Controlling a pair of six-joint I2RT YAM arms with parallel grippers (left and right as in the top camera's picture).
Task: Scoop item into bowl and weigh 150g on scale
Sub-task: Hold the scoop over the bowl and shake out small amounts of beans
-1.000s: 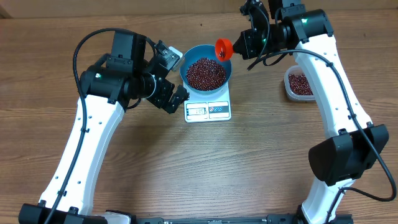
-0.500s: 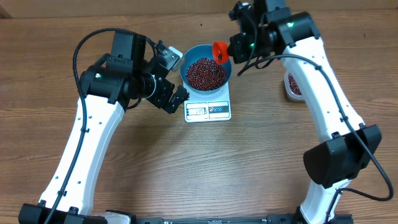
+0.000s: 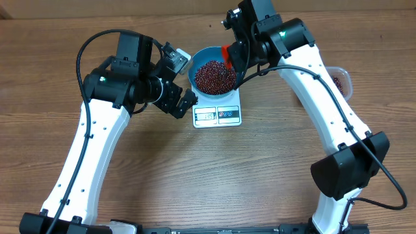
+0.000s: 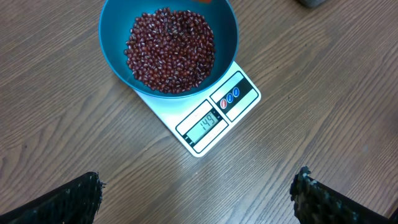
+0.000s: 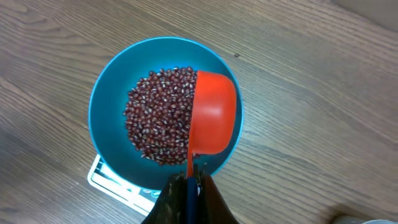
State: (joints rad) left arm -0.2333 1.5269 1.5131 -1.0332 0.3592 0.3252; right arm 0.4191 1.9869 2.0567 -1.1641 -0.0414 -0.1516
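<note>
My right gripper (image 5: 188,180) pinches the orange scoop (image 5: 214,115) over the bowl (image 5: 106,81). The beans (image 4: 171,50) lie inside it, on the scale (image 4: 214,121) (display seemingly 149). My left gripper (image 4: 193,199) hangs spread. Final top-up: add very few beans.

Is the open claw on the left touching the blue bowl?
Apart. The left wrist view shows the left gripper open low in the picture, with bare table lying between its fingers and the bowl.
</note>
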